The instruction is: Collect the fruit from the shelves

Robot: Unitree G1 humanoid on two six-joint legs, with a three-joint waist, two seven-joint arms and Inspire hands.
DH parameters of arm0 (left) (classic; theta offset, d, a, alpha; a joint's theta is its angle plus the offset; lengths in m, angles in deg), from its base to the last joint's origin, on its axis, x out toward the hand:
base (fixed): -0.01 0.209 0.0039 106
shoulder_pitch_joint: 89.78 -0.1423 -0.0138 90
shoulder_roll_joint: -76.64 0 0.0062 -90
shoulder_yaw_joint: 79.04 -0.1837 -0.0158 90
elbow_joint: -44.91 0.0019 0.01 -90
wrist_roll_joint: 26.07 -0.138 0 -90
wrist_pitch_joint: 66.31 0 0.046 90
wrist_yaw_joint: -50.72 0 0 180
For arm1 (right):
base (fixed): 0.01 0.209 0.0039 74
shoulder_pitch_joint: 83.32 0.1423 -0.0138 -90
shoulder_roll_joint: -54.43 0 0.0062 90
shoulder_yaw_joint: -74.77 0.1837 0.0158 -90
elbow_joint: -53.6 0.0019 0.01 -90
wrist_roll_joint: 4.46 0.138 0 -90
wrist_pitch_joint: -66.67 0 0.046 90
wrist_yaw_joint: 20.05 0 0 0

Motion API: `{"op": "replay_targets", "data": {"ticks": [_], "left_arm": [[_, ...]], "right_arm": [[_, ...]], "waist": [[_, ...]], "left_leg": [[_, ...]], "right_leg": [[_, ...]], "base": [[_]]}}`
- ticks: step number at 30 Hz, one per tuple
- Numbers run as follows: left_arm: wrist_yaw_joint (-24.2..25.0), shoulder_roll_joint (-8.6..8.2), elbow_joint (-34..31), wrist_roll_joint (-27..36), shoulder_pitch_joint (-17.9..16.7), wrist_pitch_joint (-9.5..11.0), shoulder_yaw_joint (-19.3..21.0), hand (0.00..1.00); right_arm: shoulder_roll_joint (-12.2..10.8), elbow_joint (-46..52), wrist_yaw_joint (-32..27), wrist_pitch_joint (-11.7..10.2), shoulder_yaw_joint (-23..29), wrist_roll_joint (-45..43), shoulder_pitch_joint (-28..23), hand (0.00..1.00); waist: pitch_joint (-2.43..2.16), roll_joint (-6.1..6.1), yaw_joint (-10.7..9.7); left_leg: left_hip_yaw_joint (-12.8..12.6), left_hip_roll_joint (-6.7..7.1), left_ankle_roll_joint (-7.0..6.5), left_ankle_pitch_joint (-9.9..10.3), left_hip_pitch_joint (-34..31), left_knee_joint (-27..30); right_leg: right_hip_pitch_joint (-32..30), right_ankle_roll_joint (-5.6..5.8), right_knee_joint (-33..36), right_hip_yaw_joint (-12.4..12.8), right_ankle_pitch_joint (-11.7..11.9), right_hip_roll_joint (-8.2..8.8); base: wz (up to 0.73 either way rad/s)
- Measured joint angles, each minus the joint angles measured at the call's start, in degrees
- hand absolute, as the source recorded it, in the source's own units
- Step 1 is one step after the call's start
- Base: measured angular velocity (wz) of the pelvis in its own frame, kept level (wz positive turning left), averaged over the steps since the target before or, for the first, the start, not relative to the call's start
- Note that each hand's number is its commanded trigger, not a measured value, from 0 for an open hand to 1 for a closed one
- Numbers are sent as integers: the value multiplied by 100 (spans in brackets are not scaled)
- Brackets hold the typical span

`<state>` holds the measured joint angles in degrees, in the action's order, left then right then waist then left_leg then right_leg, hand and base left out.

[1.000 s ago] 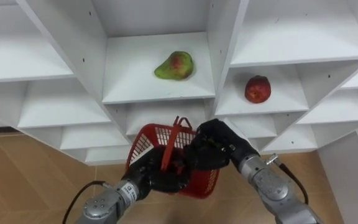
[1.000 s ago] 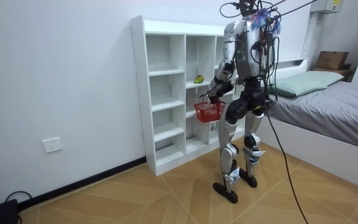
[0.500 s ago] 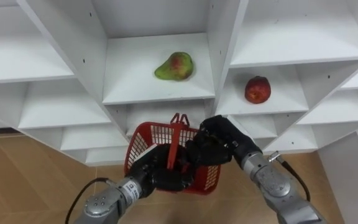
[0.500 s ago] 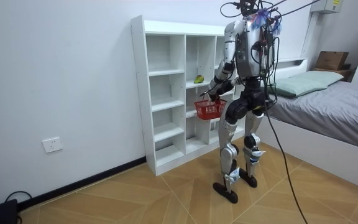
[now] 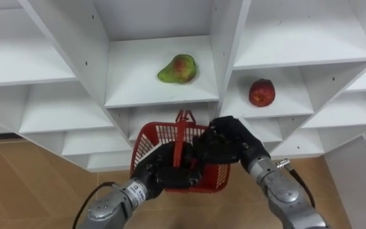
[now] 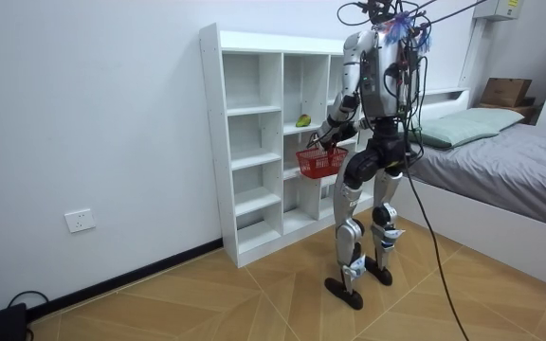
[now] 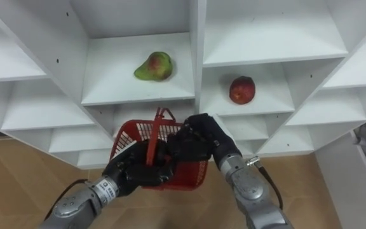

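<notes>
A green-and-red pear-shaped fruit (image 5: 178, 69) lies on the middle shelf of the white closet (image 5: 75, 44). A red apple (image 5: 262, 92) sits one compartment to the right, slightly lower. Below them I hold a red plastic basket (image 5: 150, 145) in front of the shelves. My left hand (image 5: 161, 172) is curled round the foot of its upright handle (image 5: 182, 130). My right hand (image 5: 226, 142) is closed above the basket right beside the handle. The basket's inside is mostly hidden by both hands. In the room view I stand facing the closet with the basket (image 6: 320, 163) at waist height.
The closet (image 6: 254, 142) has several open white compartments with thin dividers around the fruit. Wooden floor (image 5: 18, 184) lies below. A bed (image 6: 500, 161) stands close behind me on the room view's right.
Both hands have lifted the basket a little higher and closer to the shelf with the pear-shaped fruit. The fruits have not moved.
</notes>
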<state>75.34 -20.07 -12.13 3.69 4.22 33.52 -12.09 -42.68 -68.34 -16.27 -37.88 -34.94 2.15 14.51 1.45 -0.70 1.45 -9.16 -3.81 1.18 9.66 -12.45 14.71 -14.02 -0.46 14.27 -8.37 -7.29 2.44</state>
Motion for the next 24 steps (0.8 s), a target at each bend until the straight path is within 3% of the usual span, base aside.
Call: {"op": "replay_targets", "data": {"ticks": [10, 20, 22, 23, 24], "left_arm": [[-61, 33, -309, 228, -1, 20, -75, 100], [-149, 22, -445, 454, -1, 19, -217, 100], [-150, 34, -477, 453, -2, 19, -266, 100], [-150, 30, -495, 453, -2, 19, -304, 100], [-150, 32, -501, 454, -2, 19, -348, 100]], "right_arm": [[23, 64, -97, -35, -169, 1122, 1, 100], [-25, 81, -333, -38, -210, 1604, 1, 100], [-25, 80, -357, -35, -211, 1619, 1, 21], [-27, 73, -377, -35, -204, 1644, 1, 0], [-21, 63, -400, -34, -197, 1651, 1, 0]], "waist": [[-2, -119, 3], [-2, -124, -106], [-3, -124, -110], [-6, -129, -111], [-9, -134, -118]], "left_leg": [[-5, -13, 0, 0, -61, 2], [-17, -35, 6, -4, -77, 34], [-22, -39, 6, -4, -82, 59], [-22, -39, 5, -5, -83, 59], [-22, -39, 2, -7, -87, 62]], "right_leg": [[-46, -3, -30, 35, 16, -25], [-93, -31, 50, 44, 44, -38], [-90, -32, 49, 49, 49, -41], [-87, -29, 41, 49, 56, -43], [-86, -27, 38, 49, 58, -43]], "base": [[0], [0], [0], [0], [0]]}}
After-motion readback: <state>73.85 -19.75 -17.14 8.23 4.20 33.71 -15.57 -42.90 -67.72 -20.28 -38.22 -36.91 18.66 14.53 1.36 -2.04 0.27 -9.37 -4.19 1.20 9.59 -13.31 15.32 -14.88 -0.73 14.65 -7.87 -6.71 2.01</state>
